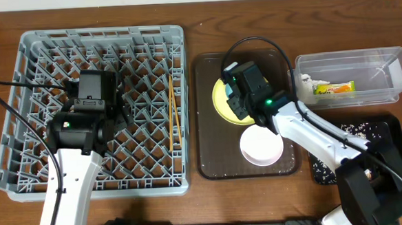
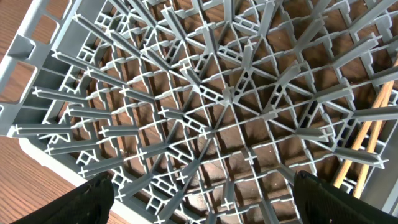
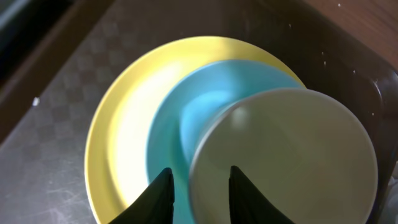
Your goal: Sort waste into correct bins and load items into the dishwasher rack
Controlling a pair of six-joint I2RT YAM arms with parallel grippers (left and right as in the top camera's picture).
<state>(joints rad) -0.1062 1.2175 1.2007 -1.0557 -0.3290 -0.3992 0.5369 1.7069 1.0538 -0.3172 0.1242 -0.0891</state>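
- Found the dishwasher rack (image 1: 148, 163) at the far left of the desk (image 1: 196, 16), with the chopsticks (image 1: 173, 114) lying among the pegs near its right wall.
- Saw the left gripper (image 2: 204, 186) hanging over the rack's lattice, jaws spread wide with nothing between them.
- Noted a brown tray (image 1: 214, 156) just right of the rack, carrying the yellow plate (image 1: 220, 101) at its far end and the white bowl (image 1: 261, 145) nearer, just beside the plate.
- Saw the pale grey cup (image 3: 171, 134) over the plate and the right gripper (image 3: 198, 180) low above it, jaws a little apart astride the cup's pale round rim; could not tell whether clamped on it.
- Found the clear tub (image 1: 385, 82) further right, holding the snack wrapper (image 1: 334, 87) and the napkin (image 1: 307, 76).
- Found the black tray (image 1: 395, 126) at the near right, partly hidden by the right arm, strewn with whitish food scraps (image 1: 357, 126).
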